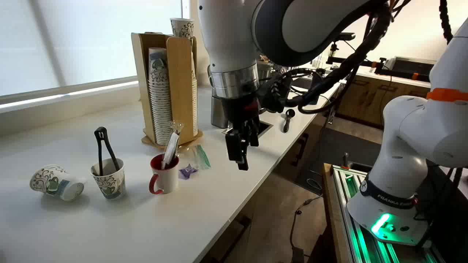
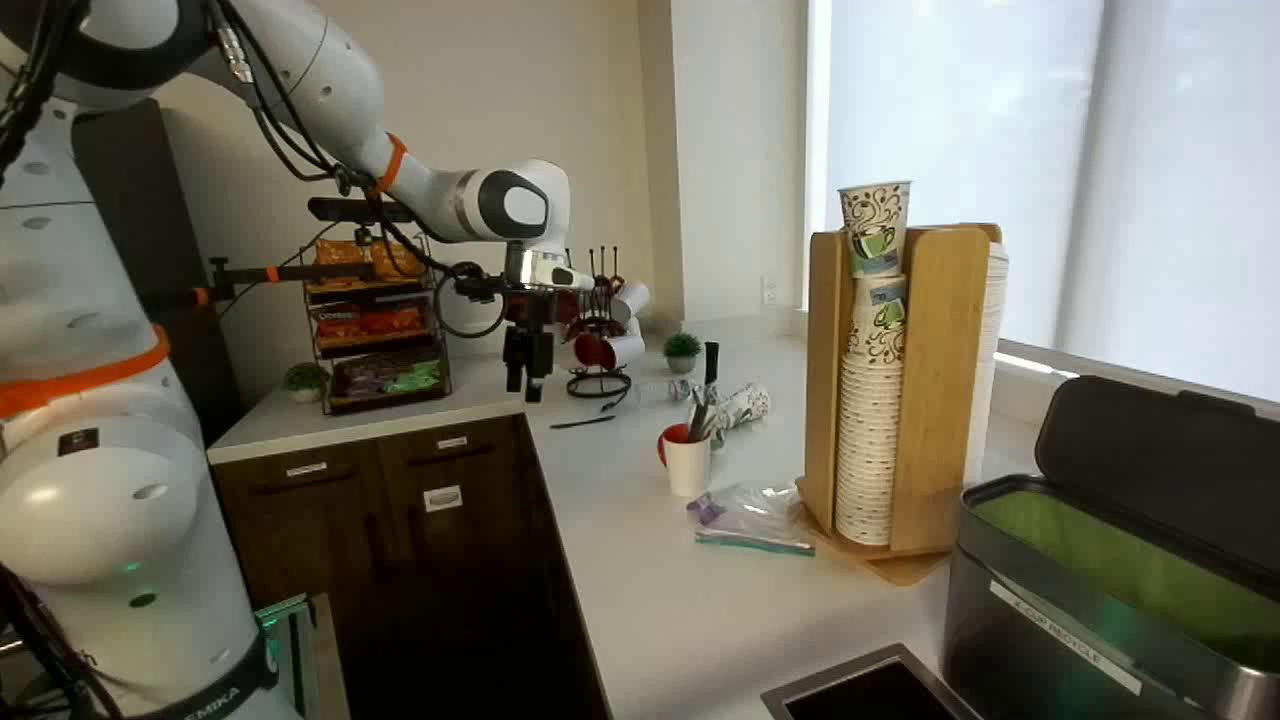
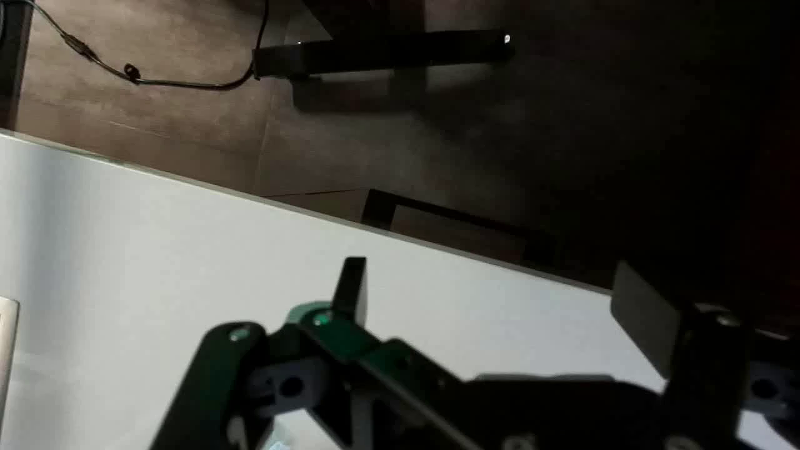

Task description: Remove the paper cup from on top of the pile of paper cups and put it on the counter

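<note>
A cream-white paper cup [image 1: 182, 28] with green and dark marks stands upright on top of the pile of paper cups [image 2: 868, 440]. The cup also shows in an exterior view [image 2: 876, 230], above the frame's top. The pile is a tall nested column in a light wooden frame [image 2: 940, 400]; in an exterior view a panel hides most of it. The white counter [image 1: 146, 233] carries the frame. My gripper [image 1: 244, 149] is open and empty, fingers down, above the counter's front edge and apart from the pile. In the wrist view its fingers [image 3: 500, 303] are spread over bare counter and floor.
A red-and-white mug [image 1: 166, 179], a patterned cup with black tongs [image 1: 109, 184], a cup lying on its side [image 1: 55, 182] and a plastic bag [image 2: 755, 520] are on the counter. An open recycle bin [image 2: 1060, 640] stands beside the frame. A snack rack [image 2: 380, 340] stands farther back.
</note>
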